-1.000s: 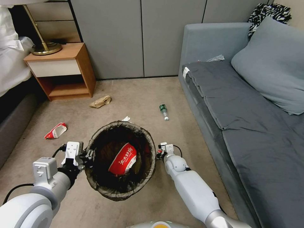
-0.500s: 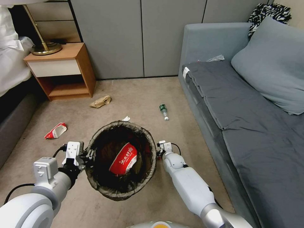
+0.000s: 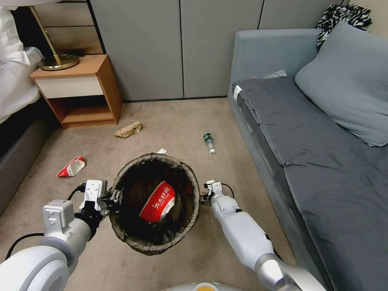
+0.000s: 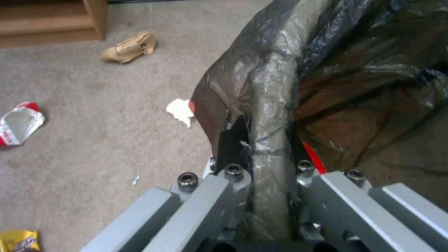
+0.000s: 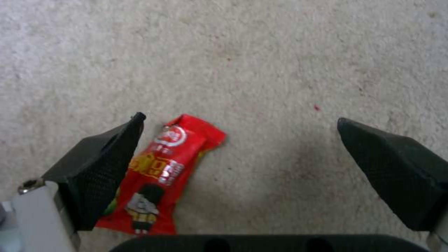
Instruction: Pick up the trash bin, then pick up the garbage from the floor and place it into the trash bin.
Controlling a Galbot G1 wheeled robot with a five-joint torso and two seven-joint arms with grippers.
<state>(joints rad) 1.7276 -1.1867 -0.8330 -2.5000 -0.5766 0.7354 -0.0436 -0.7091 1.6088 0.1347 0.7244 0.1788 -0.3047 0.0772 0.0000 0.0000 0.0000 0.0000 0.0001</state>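
Head view, lower centre of frame: the trash bin (image 3: 155, 204), round, with a dark bag liner folded over its rim, hangs above the carpet (image 3: 169, 121). Inside it lies a red-and-white wrapper (image 3: 158, 202) with white lettering.

Left gripper (image 3: 114, 198) at the bin's left rim, lower left of frame. In the left wrist view its jaws are pinched on the liner-covered rim (image 4: 273, 140), one finger outside the wall, the other inside.

Right gripper (image 3: 204, 195) sits just right of the bin, pointing down at the floor. In the right wrist view its black pads (image 5: 100, 168) stand wide apart and hold nothing. A red snack packet (image 5: 161, 175) lies flat on the carpet beneath, close against one pad and off-centre in the gap; contact cannot be told.

Loose garbage on the carpet, head view:
- green bottle (image 3: 209, 142), on its side, centre of frame, near the sofa's (image 3: 323, 161) front edge.
- tan paper bag (image 3: 128, 129), crumpled, upper left of centre, near the wooden nightstand (image 3: 81, 91).
- torn red-and-white packet (image 3: 71, 167), left of frame.
- white tissue wad (image 3: 161, 151), just beyond the bin's far rim.

Left wrist view, lower left corner: a yellow snack packet (image 4: 19, 240), partly cut off by the frame edge.
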